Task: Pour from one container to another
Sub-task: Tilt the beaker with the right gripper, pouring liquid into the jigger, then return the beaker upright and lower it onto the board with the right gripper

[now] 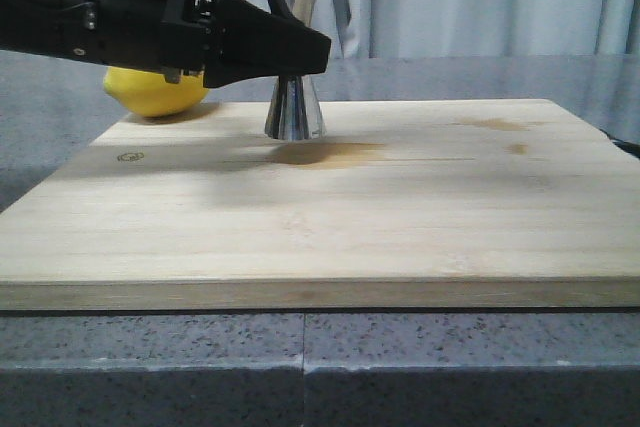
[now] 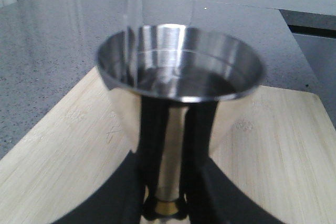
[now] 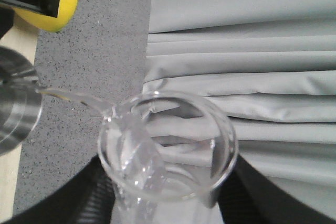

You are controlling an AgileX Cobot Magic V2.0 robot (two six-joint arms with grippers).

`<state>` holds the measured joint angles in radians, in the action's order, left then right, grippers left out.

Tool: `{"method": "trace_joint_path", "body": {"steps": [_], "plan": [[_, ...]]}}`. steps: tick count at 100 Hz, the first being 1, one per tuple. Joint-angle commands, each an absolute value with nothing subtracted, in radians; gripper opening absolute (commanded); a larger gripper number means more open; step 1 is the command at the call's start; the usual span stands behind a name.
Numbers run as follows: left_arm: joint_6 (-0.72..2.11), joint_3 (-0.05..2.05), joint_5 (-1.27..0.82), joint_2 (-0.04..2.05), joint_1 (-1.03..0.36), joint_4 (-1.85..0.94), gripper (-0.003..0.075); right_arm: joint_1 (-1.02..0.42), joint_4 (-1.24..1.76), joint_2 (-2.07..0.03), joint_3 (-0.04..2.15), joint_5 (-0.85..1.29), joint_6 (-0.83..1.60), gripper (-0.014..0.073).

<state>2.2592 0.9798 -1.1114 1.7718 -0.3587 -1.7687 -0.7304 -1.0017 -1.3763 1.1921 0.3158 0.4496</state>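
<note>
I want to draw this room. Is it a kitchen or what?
Probably a pretend kitchen or bar counter set up for robot practice. There is a wooden cutting board on a speckled grey counter, a lemon, a steel jigger, and plain grey curtains behind.

Polished mirror-steel jigger (image 2: 181, 74), clear glass beaker (image 3: 167, 148), matt pale wooden board (image 1: 330, 217), speckled stone counter (image 1: 300, 367)

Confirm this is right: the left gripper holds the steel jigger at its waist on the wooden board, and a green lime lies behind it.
Wrong only on the fruit: it is a yellow lemon, seen in the front view. The left gripper does hold the jigger on the wooden board.
</note>
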Motion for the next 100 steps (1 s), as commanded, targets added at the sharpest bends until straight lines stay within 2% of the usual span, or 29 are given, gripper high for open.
{"method": "trace_joint_path", "body": {"steps": [1, 48, 76, 100], "plan": [[2.26, 1.007, -1.182, 1.735, -0.367, -1.851, 0.0114, -0.732, -1.035, -1.345, 1.23, 0.27, 0.456, 0.0279], [2.26, 1.007, -1.182, 1.735, -0.367, -1.851, 0.0114, -0.732, -0.802, -1.345, 1.23, 0.327, 0.393, 0.0279], [2.26, 1.007, -1.182, 1.735, -0.367, -1.851, 0.0114, -0.62, -0.793, -1.304, 1.213, 0.29, 0.028, 0.0279], [2.26, 1.007, -1.182, 1.735, -0.367, -1.851, 0.0114, -0.472, -0.794, -1.187, 1.045, 0.102, -0.263, 0.0279]]}}
